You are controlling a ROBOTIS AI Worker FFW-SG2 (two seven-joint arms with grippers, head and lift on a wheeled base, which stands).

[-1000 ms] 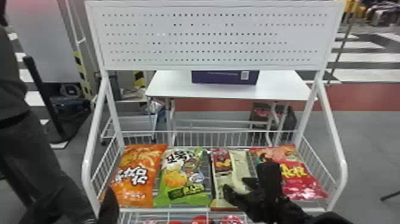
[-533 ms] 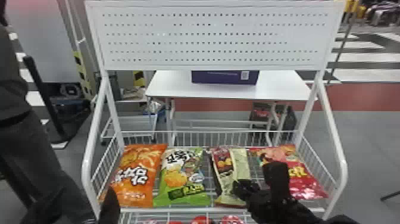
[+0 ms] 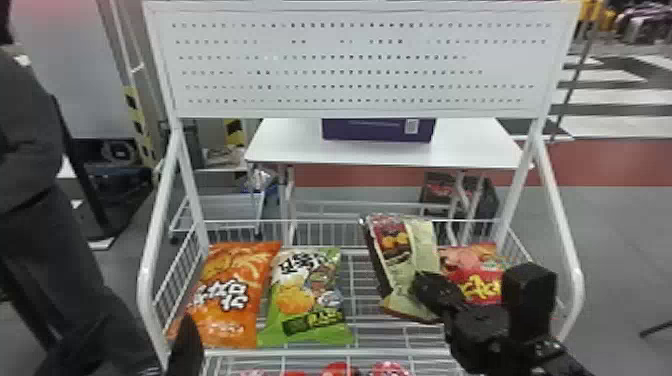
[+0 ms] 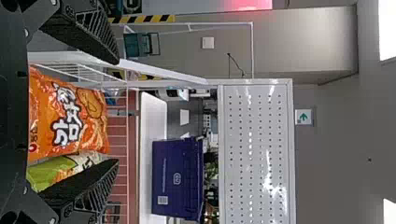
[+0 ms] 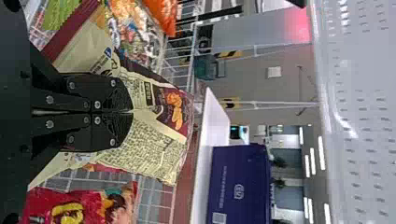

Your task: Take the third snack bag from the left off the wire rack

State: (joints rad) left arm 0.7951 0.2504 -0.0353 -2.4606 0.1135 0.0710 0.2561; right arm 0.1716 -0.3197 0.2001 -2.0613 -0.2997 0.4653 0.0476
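The third snack bag (image 3: 404, 260), pale green with a dark red top, hangs tilted above the wire rack (image 3: 350, 330), its near end pinched in my right gripper (image 3: 436, 294), which is shut on it. In the right wrist view the same bag (image 5: 154, 135) spreads out from the closed fingers (image 5: 100, 116). An orange bag (image 3: 227, 295) and a green bag (image 3: 306, 297) lie flat on the left of the shelf; a red bag (image 3: 475, 272) lies at the right. My left gripper (image 4: 74, 107) stands open near the rack's front left, with the orange bag (image 4: 65, 119) beyond its fingers.
A white pegboard panel (image 3: 360, 60) tops the rack, held by white side posts (image 3: 555, 210). Behind stands a white table (image 3: 380, 147) with a dark blue box (image 3: 377, 129). More red packets (image 3: 350, 370) show on a lower shelf. A person in dark clothes (image 3: 35, 200) stands at the left.
My right gripper has lifted the third bag off the shelf and carried it up and to the right; the bag now hangs tilted over the red bag's edge. The left arm stayed put.
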